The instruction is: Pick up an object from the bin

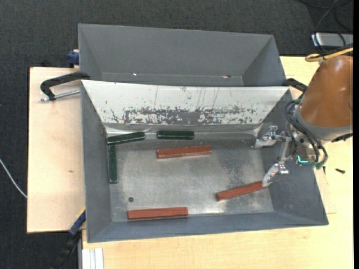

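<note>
The bin is plain mid-grey. Its floor is paler, silvery and scuffed, with one small dark spot. The inner back wall is whitish, crossed by a band of dark speckles and thin scratches. The middle bar, front bar and right bar are reddish-brown. The corner stick, back stick and side stick are dark green, nearly black. The gripper is bare silver metal, and the arm's cover is glossy orange-brown.

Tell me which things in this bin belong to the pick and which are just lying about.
In play: gripper, open, at the right; slanted red-brown bar, its right end by the gripper.
Lying about: back red-brown bar; front red-brown bar; slanted dark green corner stick; dark green stick along the left side; short dark green bar.
</note>
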### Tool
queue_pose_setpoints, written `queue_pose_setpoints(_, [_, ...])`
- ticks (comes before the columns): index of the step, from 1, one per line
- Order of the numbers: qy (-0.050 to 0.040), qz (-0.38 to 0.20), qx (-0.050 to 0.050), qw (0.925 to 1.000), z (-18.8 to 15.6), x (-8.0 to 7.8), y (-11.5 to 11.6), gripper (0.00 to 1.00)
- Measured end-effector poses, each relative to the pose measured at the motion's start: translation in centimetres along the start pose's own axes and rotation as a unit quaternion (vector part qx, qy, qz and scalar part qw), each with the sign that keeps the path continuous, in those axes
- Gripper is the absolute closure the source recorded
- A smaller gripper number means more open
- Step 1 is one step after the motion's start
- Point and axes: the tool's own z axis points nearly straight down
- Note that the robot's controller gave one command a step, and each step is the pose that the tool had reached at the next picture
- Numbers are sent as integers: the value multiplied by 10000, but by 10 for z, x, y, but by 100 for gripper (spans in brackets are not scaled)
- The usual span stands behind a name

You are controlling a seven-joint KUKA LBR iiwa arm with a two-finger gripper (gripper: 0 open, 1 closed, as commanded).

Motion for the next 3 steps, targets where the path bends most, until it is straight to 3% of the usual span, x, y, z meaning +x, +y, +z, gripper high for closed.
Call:
queue_pose_setpoints(1, [-42, -10, 8, 10000, -5, -2, 1, 0])
queue_pose_setpoints(2, [-29, -589, 17, 9983, 78, 15, 10, 100])
queue_pose_setpoints(3, [-29, -590, 18, 9982, 78, 15, 10, 100])
